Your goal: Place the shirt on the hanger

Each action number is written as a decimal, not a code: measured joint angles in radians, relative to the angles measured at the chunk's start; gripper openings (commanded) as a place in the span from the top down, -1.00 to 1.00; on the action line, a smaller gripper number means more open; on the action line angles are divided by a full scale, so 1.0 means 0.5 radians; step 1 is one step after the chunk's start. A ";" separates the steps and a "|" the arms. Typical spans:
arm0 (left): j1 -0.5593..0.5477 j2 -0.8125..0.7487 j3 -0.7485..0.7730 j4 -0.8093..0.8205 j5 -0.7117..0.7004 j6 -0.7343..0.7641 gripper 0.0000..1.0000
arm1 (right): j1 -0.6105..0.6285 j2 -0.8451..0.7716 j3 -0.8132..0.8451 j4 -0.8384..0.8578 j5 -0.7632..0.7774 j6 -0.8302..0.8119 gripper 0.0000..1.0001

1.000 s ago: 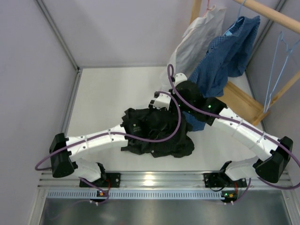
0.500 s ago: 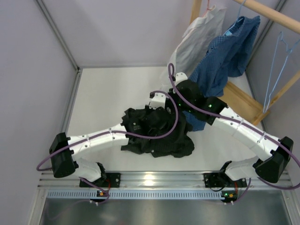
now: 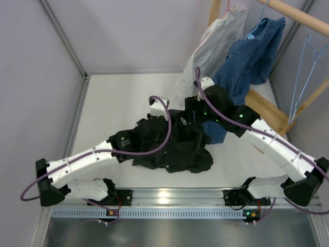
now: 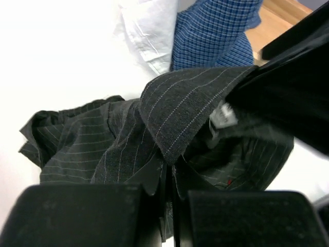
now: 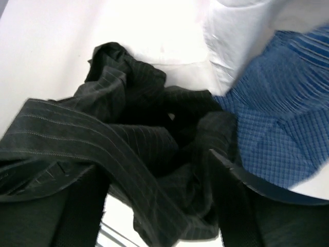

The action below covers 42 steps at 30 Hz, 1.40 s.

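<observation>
Black shirt point(image 4: 190, 108) collar pinched in left hand point(image 4: 169, 180), beneath spread right hand point(image 5: 157, 175).

No readable text. White neck label point(image 4: 224, 114) on shirt point(image 4: 128, 149): print too blurred.

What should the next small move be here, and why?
Probably raise the left gripper a little. Its jaws are shut on the collar of the shirt, the right gripper has its jaws open, gripping nothing, and the rest of it lies bunched on the table. Lifting should let it unfold for the hanger.
</observation>
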 measured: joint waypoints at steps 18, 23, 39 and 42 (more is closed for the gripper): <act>0.024 -0.359 -0.290 -0.213 0.298 -0.178 1.00 | -1.145 -0.226 1.212 -0.897 0.615 -0.282 -0.94; 0.024 -0.397 -0.370 -0.233 0.318 -0.184 1.00 | -1.160 -0.198 1.379 -0.983 0.791 -0.342 -0.91; 0.025 -0.462 -0.465 -0.269 0.390 -0.226 1.00 | -1.422 -0.336 0.732 -1.061 0.943 -0.321 -0.44; 0.025 -0.491 -0.481 -0.271 0.406 -0.223 1.00 | -1.437 -0.328 0.612 -1.022 0.931 -0.330 -0.12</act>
